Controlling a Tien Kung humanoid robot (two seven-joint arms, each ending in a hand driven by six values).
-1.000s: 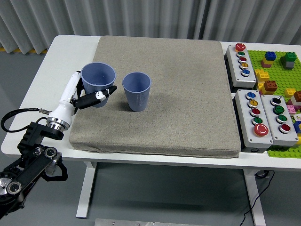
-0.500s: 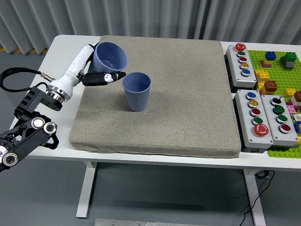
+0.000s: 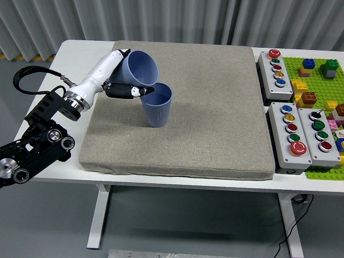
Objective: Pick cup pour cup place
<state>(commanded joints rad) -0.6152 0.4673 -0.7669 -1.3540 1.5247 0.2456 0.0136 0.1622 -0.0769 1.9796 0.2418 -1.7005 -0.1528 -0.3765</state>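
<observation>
My left hand (image 3: 128,72) is shut on a blue ribbed cup (image 3: 141,67), held in the air and tilted with its mouth toward the right. Its lower rim hangs right over the mouth of a second blue cup (image 3: 157,105), which stands upright on the grey mat (image 3: 215,107) left of centre. The hand's black fingers (image 3: 129,90) wrap the near side of the lifted cup. I cannot see whether anything is inside either cup.
Three grey button boxes (image 3: 277,68) (image 3: 290,135) (image 3: 321,133) stand on the white table (image 3: 48,107) right of the mat. A green baseplate (image 3: 322,86) with several coloured bricks lies at the far right edge.
My left hand has lifted the cup off the mat, carried it up and to the right, and tilted it over the standing cup. The standing cup has not moved.
</observation>
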